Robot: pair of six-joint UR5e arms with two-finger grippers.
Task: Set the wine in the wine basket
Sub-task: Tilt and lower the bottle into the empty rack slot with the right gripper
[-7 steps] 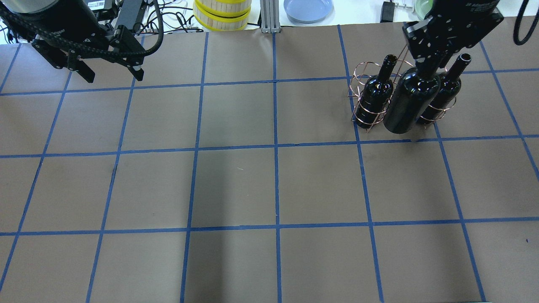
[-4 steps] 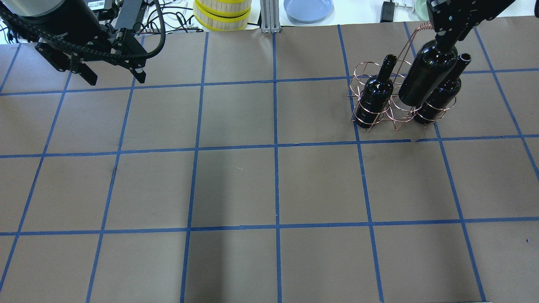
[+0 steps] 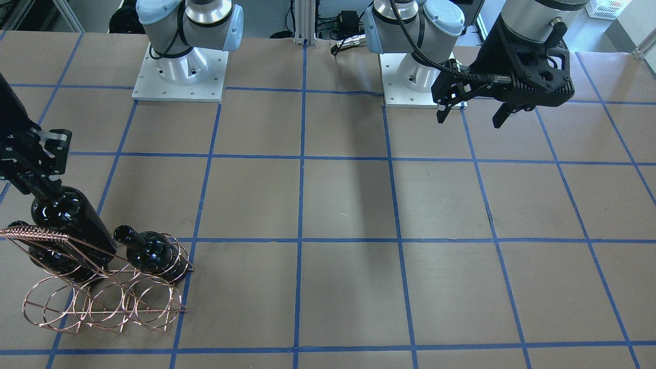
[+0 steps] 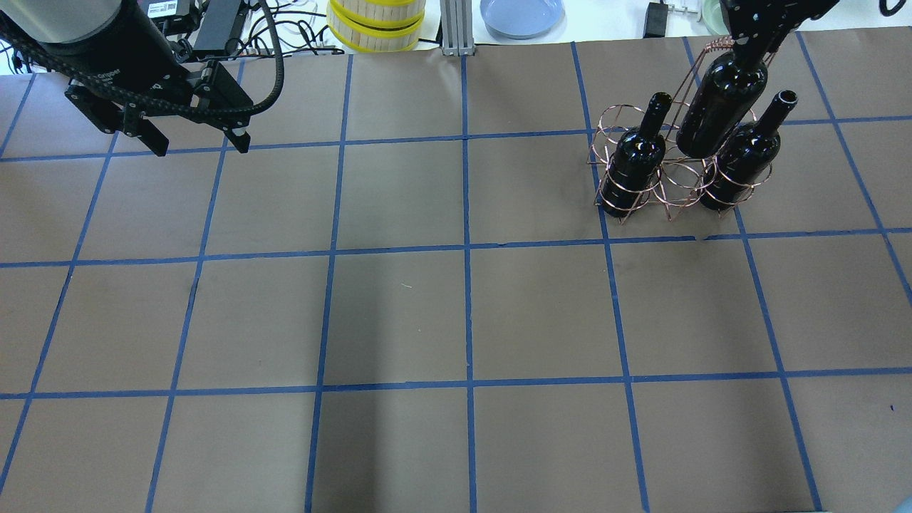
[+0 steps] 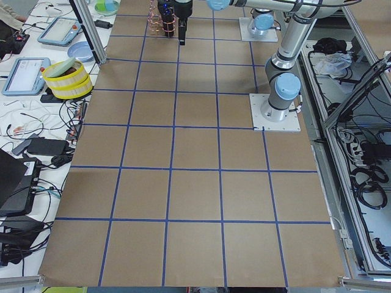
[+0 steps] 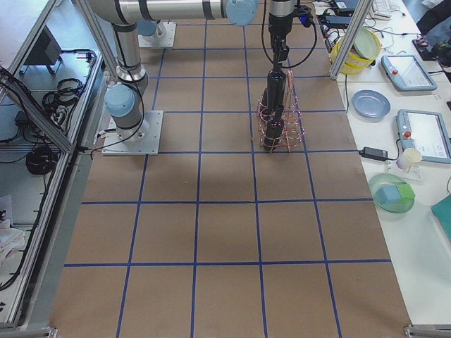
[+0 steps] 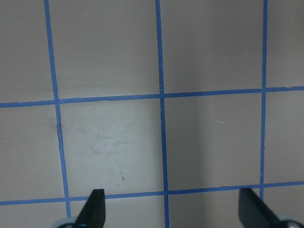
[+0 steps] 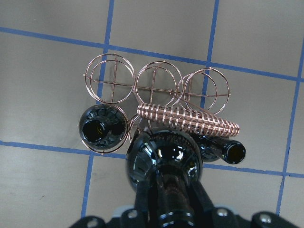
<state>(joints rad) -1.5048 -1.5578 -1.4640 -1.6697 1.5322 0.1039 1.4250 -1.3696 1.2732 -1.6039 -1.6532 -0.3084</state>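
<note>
Easing glossy black glass wine bottle (image 4: 721,107) farther back over copper-coloured wire-hoop basket (image 8: 190,121), pinched in right gripper (image 4: 749,48), with left gripper (image 4: 201,146) spread.

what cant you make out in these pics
- Base of the wine, in or above a wine basket hoop: right wrist view, its own body hides it.
- The right gripper: overhead view, top edge cuts it off.
- Wine basket detail: exterior left view, too small.

We see two silver-grey arms (image 3: 207,10) with pale blue joint caps (image 3: 445,14), bolted onto square white base plates (image 3: 148,89) edged with small screws. Our left gripper (image 3: 470,119) is matte black, fed by a ribbed black cable (image 3: 417,51).
</note>
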